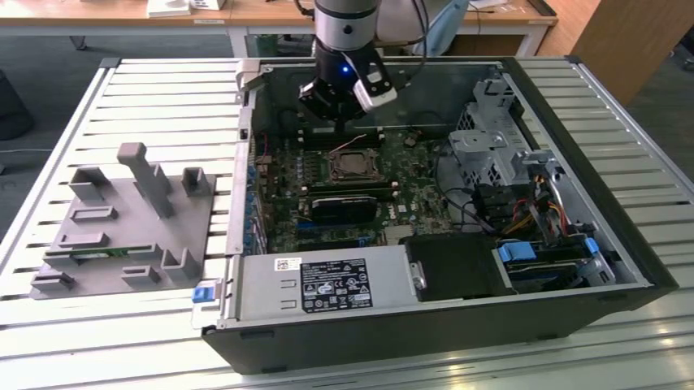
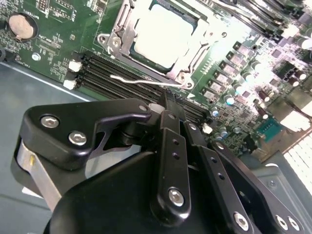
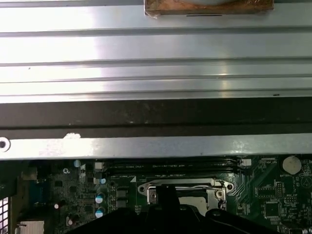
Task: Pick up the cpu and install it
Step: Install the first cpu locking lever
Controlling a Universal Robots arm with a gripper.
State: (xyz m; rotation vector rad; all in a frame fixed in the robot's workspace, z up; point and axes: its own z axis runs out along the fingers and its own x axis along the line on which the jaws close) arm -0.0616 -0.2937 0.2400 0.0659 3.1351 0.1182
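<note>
Silvery cpu is already seated in its socket, gripper closed and empty, so pins could get bent if it's bumped.

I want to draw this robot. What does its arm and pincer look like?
The silver-grey round arm ends in a black wrist with a small blue light. The pincer is made of glossy black metal links and narrow fingers joined by shiny silver screws.

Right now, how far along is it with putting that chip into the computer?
The cpu already sits in its socket on the motherboard, so the placing looks done. The gripper hangs just above the socket, holding nothing that I can see. The socket's thin wire lever looks unlatched, so locking seems left.
</note>
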